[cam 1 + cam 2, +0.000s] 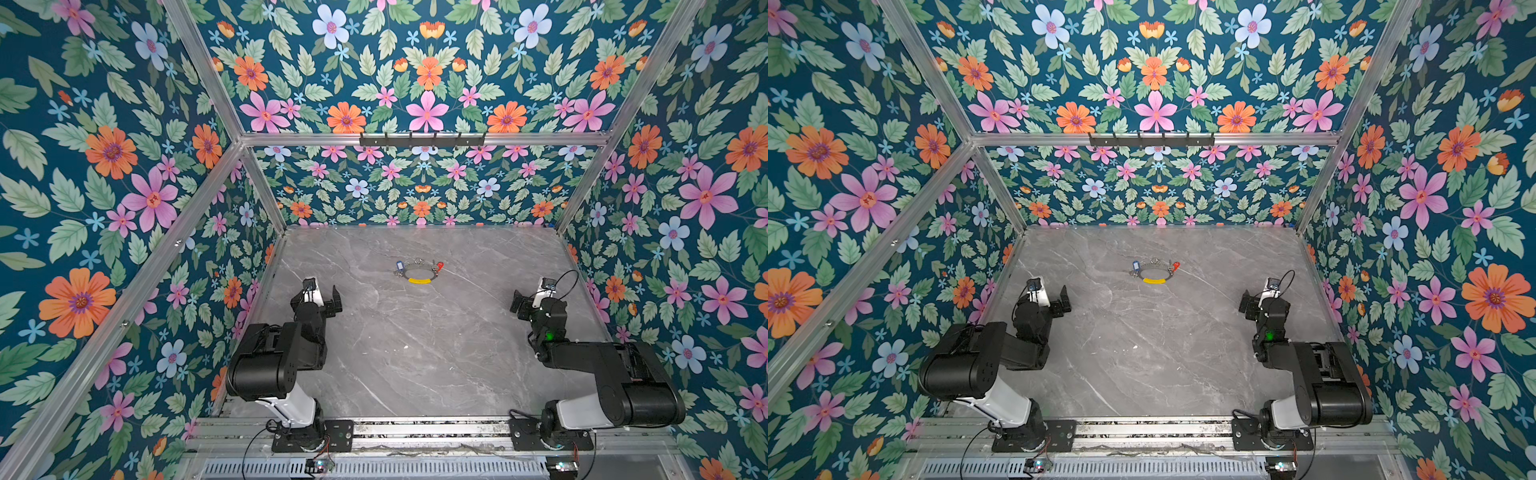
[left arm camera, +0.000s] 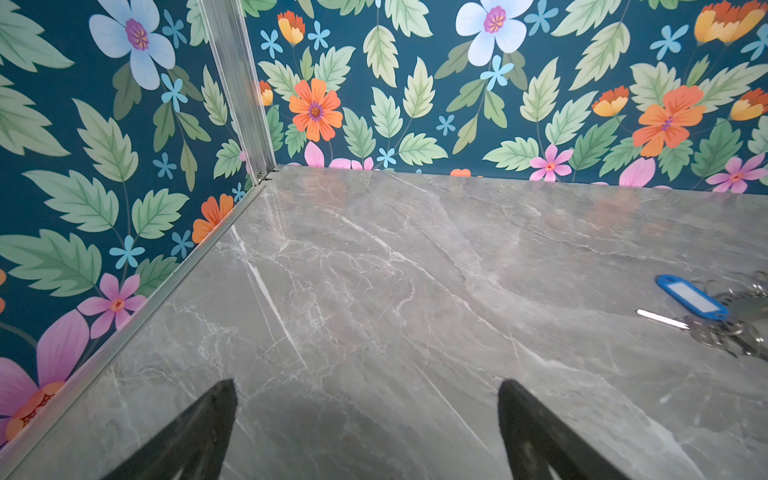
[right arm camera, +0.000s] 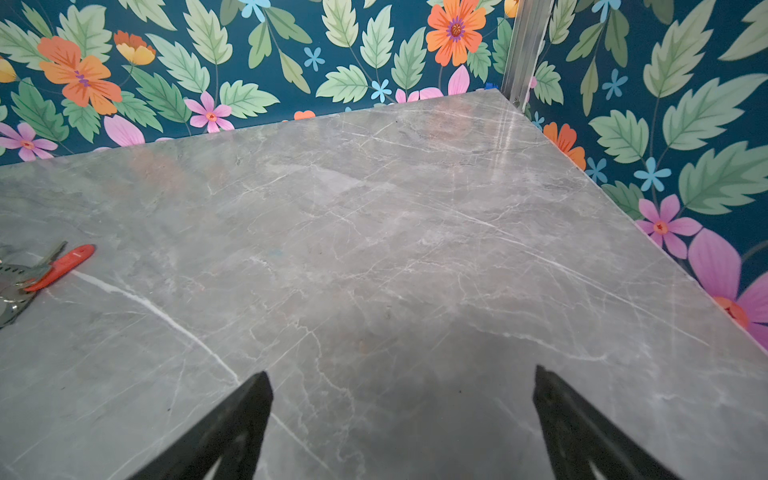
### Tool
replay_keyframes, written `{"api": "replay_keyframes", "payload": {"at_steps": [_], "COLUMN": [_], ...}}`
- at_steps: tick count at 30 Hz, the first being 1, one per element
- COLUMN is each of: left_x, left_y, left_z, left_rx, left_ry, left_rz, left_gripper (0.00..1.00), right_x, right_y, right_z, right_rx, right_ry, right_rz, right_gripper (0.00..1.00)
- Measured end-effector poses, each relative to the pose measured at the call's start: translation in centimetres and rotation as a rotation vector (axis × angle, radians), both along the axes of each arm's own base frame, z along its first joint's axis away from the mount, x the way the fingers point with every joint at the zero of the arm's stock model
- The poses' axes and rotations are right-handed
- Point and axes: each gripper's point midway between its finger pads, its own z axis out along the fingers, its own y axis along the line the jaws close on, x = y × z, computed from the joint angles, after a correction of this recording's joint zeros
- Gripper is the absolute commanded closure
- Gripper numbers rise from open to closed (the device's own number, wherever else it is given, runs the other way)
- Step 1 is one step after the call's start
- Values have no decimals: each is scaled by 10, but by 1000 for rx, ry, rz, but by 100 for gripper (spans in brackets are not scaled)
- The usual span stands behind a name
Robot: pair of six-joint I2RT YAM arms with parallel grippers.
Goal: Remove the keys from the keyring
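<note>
Blue paper with large flowers covers the walls around my work space. Between them lies the grey marble table, bare for the most part.

Both black arms are folded low at the near edge. The left arm is on the left side and the right arm on the right side.

The left gripper hangs just above the table with its jaws spread wide. In the left wrist view I see its two dark fingertips far apart, with only bare marble between them. The right gripper is the same: jaws wide, fingertips far apart, holding nothing and touching nothing.

The keyring lies flat in the far middle of the table. It is ahead of both grippers, between them, and well apart from each. Its yellow sleeve is on the side of the hoop nearest to the arms.

The keys are bunched along the far side of the hoop, small and silver. How they hang on the wire I cannot make out.

The blue tag is at the end nearer the left gripper, and the red tag is at the end nearer the right gripper. Each wrist view catches its own tag only at the picture's edge.
</note>
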Motion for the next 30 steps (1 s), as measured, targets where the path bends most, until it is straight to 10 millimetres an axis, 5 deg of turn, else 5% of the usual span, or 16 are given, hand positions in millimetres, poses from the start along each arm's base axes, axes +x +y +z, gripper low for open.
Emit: {"api": "replay_keyframes", "payload": {"at_steps": [11, 16, 19, 22, 30], "left_x": [-4, -2, -6, -15, -36], "left_y": [-1, 0, 6, 10, 29], "left_z": [3, 47, 67, 75, 77], "left_rx": [2, 9, -27, -104, -509], "left_ry": [0, -69, -100, -138, -301], "left_rz": [1, 36, 79, 109, 252], "left_gripper": [0, 0, 0, 0, 0], "right_x": [1, 23, 22, 19, 5], "right_y": [0, 8, 25, 36, 16], "right_z": [2, 53, 65, 77, 101], "right_rx": [1, -3, -35, -55, 222], "right_ry": [8, -33, -16, -3, -35], "right_rz": [4, 26, 51, 52, -182], "right_gripper": [1, 1, 1, 1, 1]}}
